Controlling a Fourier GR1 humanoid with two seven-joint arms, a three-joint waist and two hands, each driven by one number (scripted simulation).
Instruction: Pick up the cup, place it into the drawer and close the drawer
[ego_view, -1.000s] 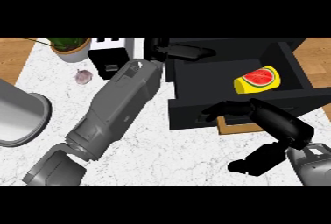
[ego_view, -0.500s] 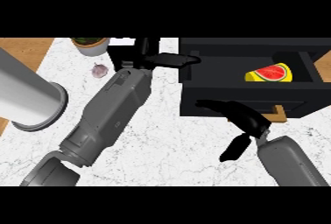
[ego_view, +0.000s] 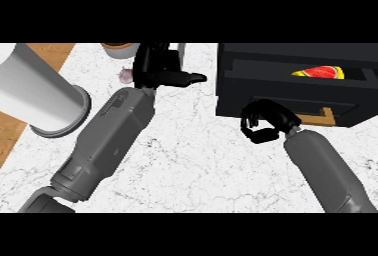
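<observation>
The cup (ego_view: 319, 73), yellow with a red watermelon print, lay inside the black drawer (ego_view: 295, 85) at the worktop's upper right, only its upper part showing past the drawer's front panel. Over the last second the drawer had narrowed: a second ago the cup sat in a wide open compartment, and now just a slim gap was left above the front. By that reading the placing was done and the closing well advanced.

The right hand (ego_view: 267, 123) had swung up from the lower right and sat curled against the drawer's front face, fingers bent, holding nothing that could be seen. The left hand (ego_view: 164, 67) reached to the top of the view beside a small pinkish object (ego_view: 126, 75), its thumb out; whether its fingers were open or closed could not be told.

The white marbled worktop (ego_view: 199, 165) lay bare between the two forearms, giving the right arm free room to push. A large pale cylinder (ego_view: 40, 95) stood at the left edge, well apart from the drawer, and a pot rim (ego_view: 120, 48) showed at the top.
</observation>
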